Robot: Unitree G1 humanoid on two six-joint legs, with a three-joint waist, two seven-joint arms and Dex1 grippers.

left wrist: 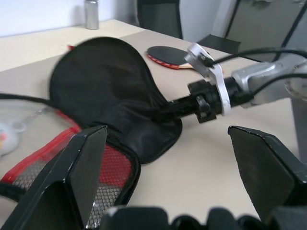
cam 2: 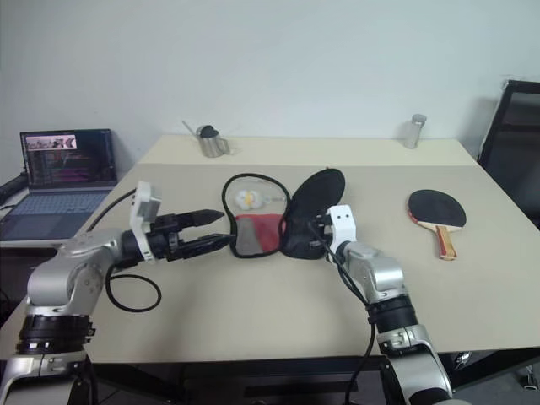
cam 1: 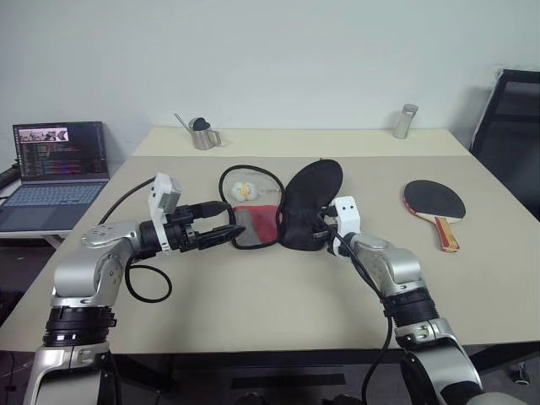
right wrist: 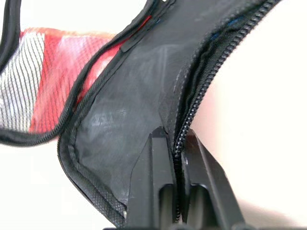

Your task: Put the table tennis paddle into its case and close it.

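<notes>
Beige table (cam 2: 278,312) against a white wall; case (cam 2: 287,213) lying unzipped and spread near the middle, black flap raised to the right, red and mesh half to the left, small yellow-white duck charm (cam 2: 246,199) inside the looped black edge behind; right gripper (cam 2: 314,232) pressed to the black flap's lower edge, fingers hidden against the fabric; left gripper (cam 2: 215,229) just left of the mesh half, fingers parted and level, holding nothing; table tennis paddle (cam 2: 438,213) flat, well apart to the right, handle toward the near edge; metal watering can (cam 2: 211,141) and metal cylinder (cam 2: 413,131) at the far edge; open laptop (cam 2: 59,181) off to the left; black chair (cam 2: 515,135) at the right edge.
</notes>
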